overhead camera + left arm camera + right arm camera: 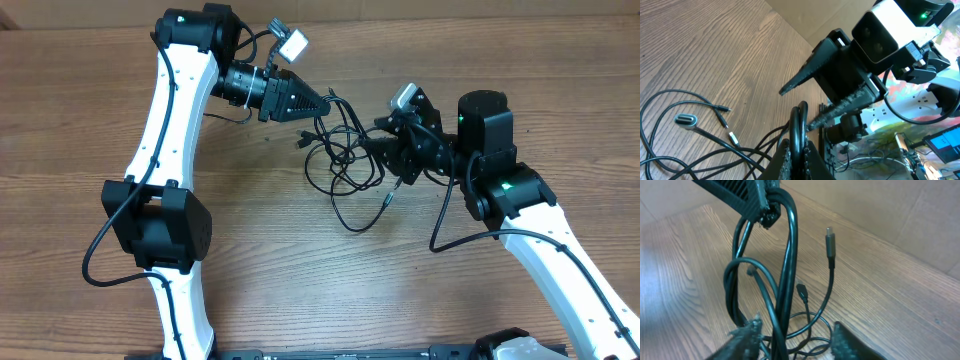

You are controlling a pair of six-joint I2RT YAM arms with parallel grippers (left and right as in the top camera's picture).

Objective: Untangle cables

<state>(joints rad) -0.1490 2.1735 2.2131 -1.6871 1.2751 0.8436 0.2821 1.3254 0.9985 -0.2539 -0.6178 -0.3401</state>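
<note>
Thin, glossy black looped cables (787, 255) are clamped in the left gripper (762, 207) at twelve o'clock and are draped between the parted jaws of the right gripper (796, 326).

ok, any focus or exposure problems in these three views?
Overhead: sharp, evenly lit, faint shadows by the cables. Left wrist: table grain crisp, left gripper up close blurred, background at the image's right edge partly washed out. Right wrist: softest; table hazy toward the image's left edge, right gripper blurred, middle cable strands fairly sharp.
</note>
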